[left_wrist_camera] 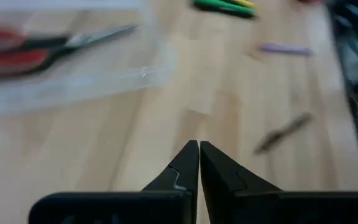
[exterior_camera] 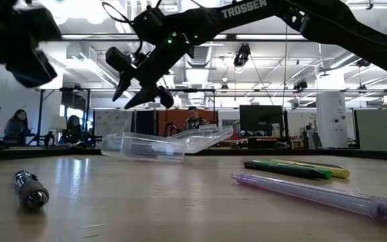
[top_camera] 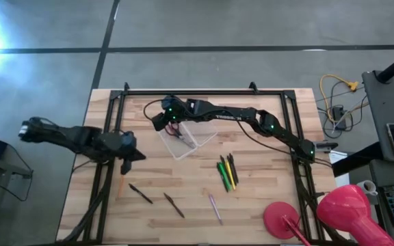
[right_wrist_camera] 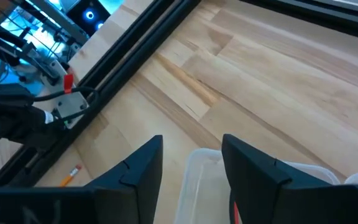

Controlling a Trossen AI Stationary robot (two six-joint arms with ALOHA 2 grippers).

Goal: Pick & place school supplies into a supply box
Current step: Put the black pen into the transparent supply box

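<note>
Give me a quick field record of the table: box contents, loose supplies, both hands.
supply box: clear, mid-table, holds red-handled scissors
right hand: open, empty, above the box's left end
left hand: shut, empty, left of box
green and yellow pens: loose, right of box
purple pen: loose, near front edge
dark pens: two, loose, front left

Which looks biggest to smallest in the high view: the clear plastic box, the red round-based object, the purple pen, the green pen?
1. Red round-based object
2. Clear plastic box, clearly smaller in spread
3. Green pen
4. Purple pen, about the same length as the green pen, only thinner
</note>
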